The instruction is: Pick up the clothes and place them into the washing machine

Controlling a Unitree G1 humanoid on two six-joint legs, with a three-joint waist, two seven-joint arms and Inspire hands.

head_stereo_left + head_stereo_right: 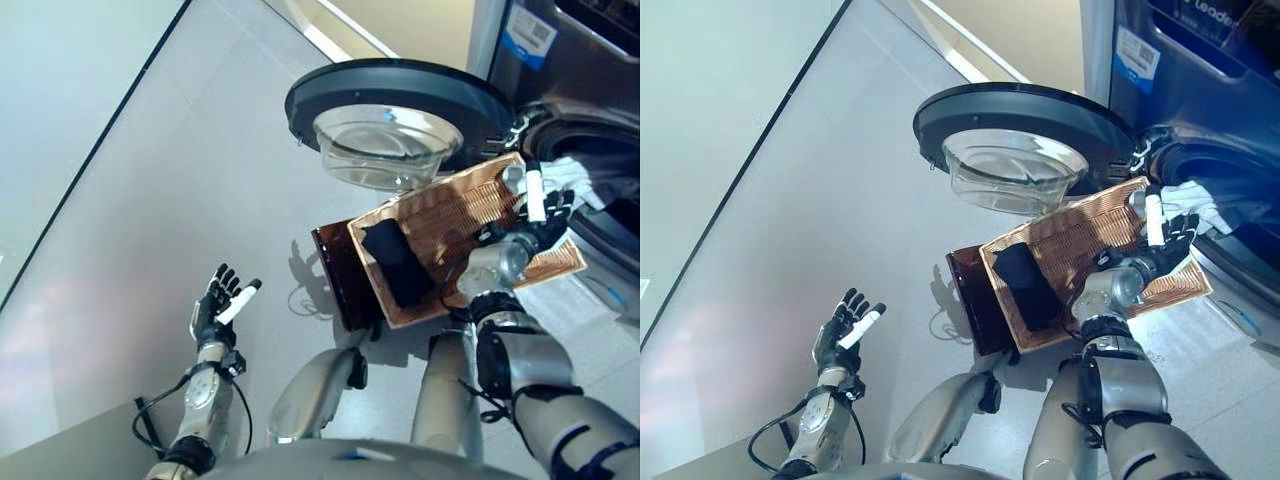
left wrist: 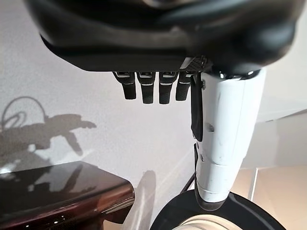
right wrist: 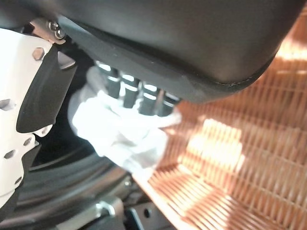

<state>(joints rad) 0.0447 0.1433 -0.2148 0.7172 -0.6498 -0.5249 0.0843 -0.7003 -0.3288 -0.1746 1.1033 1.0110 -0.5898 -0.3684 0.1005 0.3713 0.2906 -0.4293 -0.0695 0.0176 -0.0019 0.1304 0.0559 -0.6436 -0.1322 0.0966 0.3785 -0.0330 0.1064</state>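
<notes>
A pale grey floor (image 1: 150, 200) fills the left eye view, with a front-loading washing machine (image 1: 590, 90) at the upper right, its round door (image 1: 400, 110) swung wide open. Against the machine's drum opening leans a copper-coloured woven basket (image 1: 450, 215) on a dark brown stand (image 1: 335, 275). A dark garment (image 1: 398, 262) lies in the basket's end farthest from the machine. The right hand (image 1: 535, 215) is at the basket's end nearest the drum, fingers open against a white garment (image 1: 572, 178) at the drum's mouth. The left hand (image 1: 222, 303) is raised well away from the machine, over bare floor, fingers spread and holding nothing.

The right eye view shows the same layout; the white garment (image 1: 1195, 200) hangs over the drum's lower rim, apparently only partly inside.

The left wrist view shows straight fingers (image 2: 148, 88) over floor, with a corner of the stand (image 2: 62, 196).

The right wrist view shows fingers (image 3: 129, 93) open against the white cloth (image 3: 120, 129), basket weave (image 3: 240, 158) beside it and the drum's dark rim beyond.

The step in hand appears to be delivering the white garment. To do it well, the hand should probably push the cloth deeper past the rim, so it cannot slide back out onto the basket.
</notes>
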